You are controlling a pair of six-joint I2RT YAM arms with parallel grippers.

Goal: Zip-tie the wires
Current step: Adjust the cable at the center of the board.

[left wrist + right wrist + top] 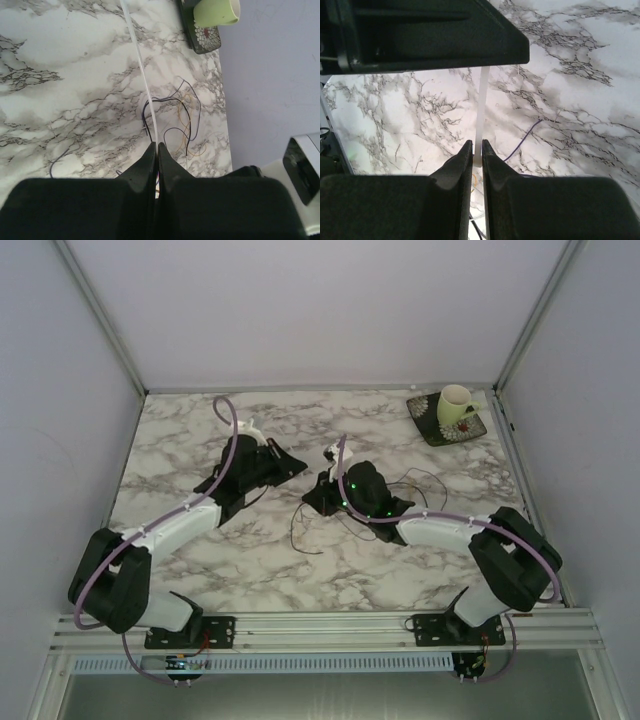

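Top external view: the left gripper [156, 146] is clenched on a white zip tie [142, 65], and the right gripper [476, 145] pinches the same strip. The wires [185, 115] sprawl loose on the table [200, 560] nearby. The strip should likely stay taut while it loops every strand.

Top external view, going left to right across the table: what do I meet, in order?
left gripper → right gripper → mug. The wires sprawl on both sides of the right gripper, so they are left out.
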